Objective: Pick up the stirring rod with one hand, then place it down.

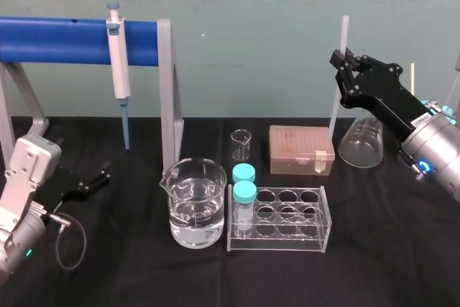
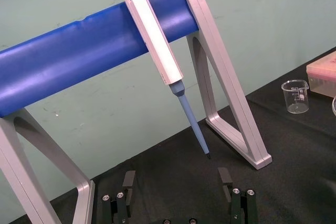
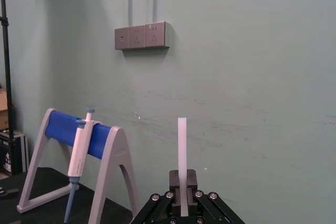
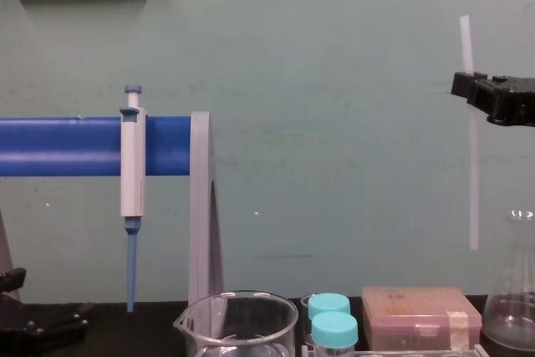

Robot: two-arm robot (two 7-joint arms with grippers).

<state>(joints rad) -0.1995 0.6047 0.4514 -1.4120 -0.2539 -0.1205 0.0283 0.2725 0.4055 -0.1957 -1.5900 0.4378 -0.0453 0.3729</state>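
Note:
The stirring rod, a thin translucent white stick, hangs upright in the air at the right, with my right gripper shut on its upper part. In the chest view the stirring rod ends well above the table, its lower tip left of the flask's neck, and the right gripper clamps it near the top. The right wrist view shows the rod rising from between the shut jaws of the right gripper. My left gripper rests open at the table's left edge, and nothing lies between its fingers.
A white-and-blue pipette hangs on the blue-barred stand at the back left. A large beaker of water, a small beaker, a clear rack with two teal-capped vials, a pink box and a conical flask stand mid-table.

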